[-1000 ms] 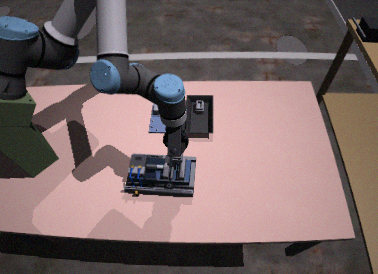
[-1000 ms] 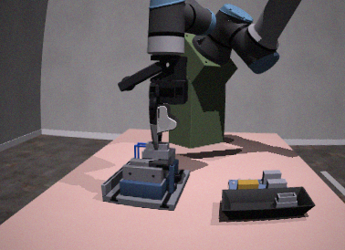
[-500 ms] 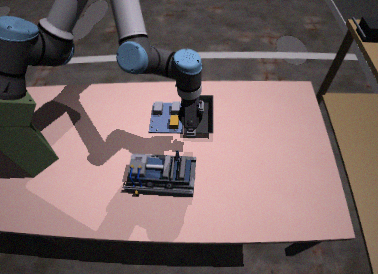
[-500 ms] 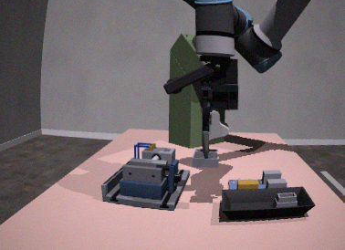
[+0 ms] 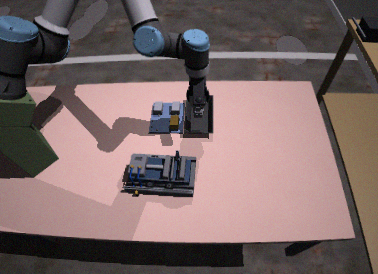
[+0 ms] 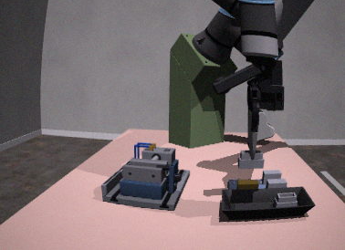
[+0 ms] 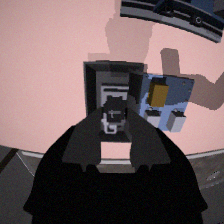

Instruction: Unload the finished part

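Note:
My gripper (image 5: 198,114) (image 6: 252,152) (image 7: 114,108) is shut on the finished part (image 6: 251,161) (image 7: 115,115), a small grey block. It holds the part in the air a little above the black outfeed tray (image 5: 198,130) (image 6: 256,211) (image 7: 90,95). Another grey part (image 6: 285,199) (image 7: 107,94) lies in the tray, toward its right end in the exterior view. The vise (image 5: 160,172) (image 6: 143,180) (image 7: 170,12) stands apart on its dark base, nearer the table's front, with nothing of the gripper near it.
A blue plate (image 5: 159,124) (image 7: 182,92) with grey blocks and a yellow block (image 5: 174,121) (image 6: 247,184) (image 7: 159,93) lies right beside the tray. The green robot pedestal (image 5: 20,135) (image 6: 193,96) stands at the table's left end. A wooden bench (image 5: 355,135) is at the right.

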Tool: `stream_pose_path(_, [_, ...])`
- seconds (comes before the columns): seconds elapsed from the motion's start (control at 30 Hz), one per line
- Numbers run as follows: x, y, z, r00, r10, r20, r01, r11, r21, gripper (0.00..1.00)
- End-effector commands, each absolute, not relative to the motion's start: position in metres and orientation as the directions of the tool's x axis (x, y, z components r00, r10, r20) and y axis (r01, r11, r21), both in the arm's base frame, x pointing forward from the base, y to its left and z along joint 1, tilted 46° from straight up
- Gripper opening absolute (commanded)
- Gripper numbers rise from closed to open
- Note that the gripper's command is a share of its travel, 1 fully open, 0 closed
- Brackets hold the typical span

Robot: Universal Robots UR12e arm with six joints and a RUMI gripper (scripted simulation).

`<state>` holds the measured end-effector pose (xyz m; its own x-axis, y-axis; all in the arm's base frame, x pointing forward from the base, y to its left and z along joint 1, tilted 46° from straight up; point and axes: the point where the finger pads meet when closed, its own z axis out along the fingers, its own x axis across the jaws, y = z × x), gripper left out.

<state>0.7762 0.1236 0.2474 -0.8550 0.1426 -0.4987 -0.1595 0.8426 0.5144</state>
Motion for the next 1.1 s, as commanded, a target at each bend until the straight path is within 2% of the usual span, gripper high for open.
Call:
stream_pose_path(0.0, [0.7777, 0.1308, 0.2566, -0.855, 0.15, -0.497, -0.151, 0.844, 0.515, 0.0])
stream_pose_path(1.07, [0.777, 0.1296, 0.2543, -0.856, 0.152, -0.494, -0.148, 0.844, 0.516, 0.0])
